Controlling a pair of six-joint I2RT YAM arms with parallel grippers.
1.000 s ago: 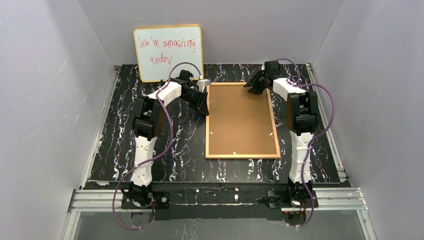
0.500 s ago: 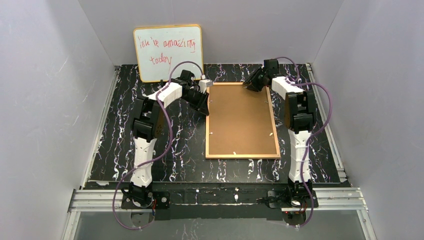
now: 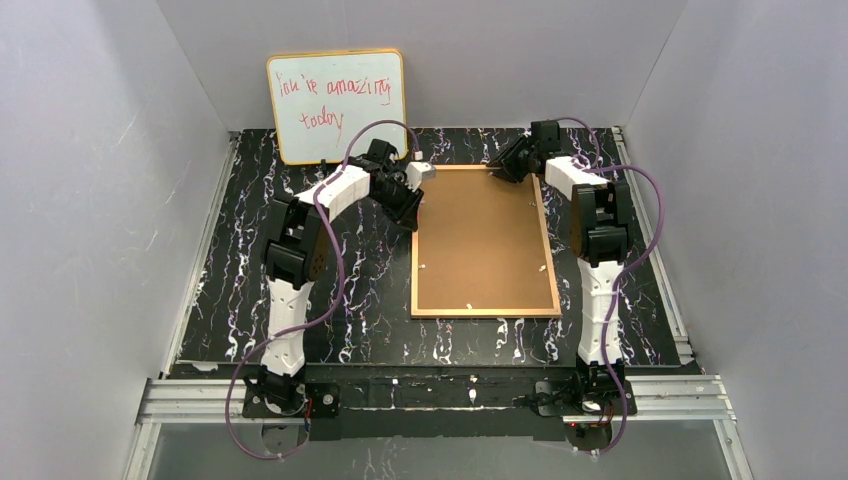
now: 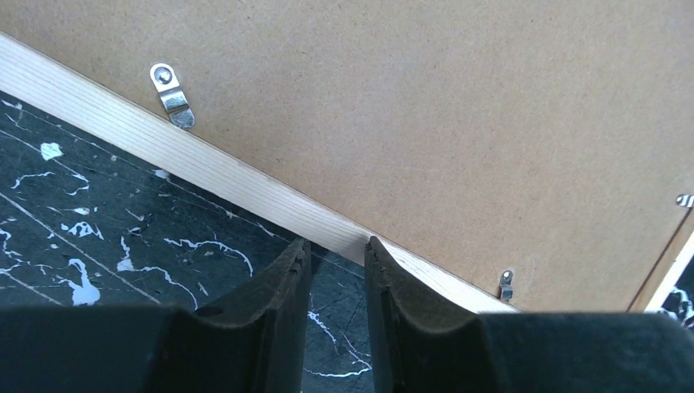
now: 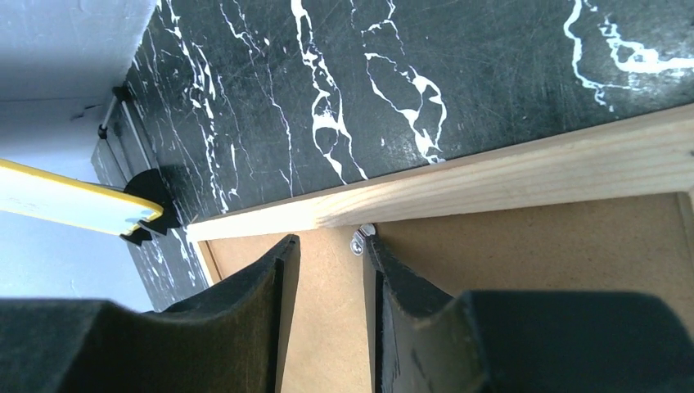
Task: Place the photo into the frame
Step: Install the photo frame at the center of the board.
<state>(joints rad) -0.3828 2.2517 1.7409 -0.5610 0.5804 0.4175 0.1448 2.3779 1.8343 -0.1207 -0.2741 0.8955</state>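
While left jaws are closed on the frame's edge and right jaws are set slightly apart, the frame (image 3: 485, 240) may be pushed askew if a retaining clip (image 5: 358, 241) is struck off-centre.

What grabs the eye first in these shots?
The frame lies back-up on the black marbled table, brown fibreboard showing. Both arms reach its far end: left gripper closed on the left rail, right gripper by a clip at the far rail, slightly open. A whiteboard with red handwriting leans on the back wall, far left.
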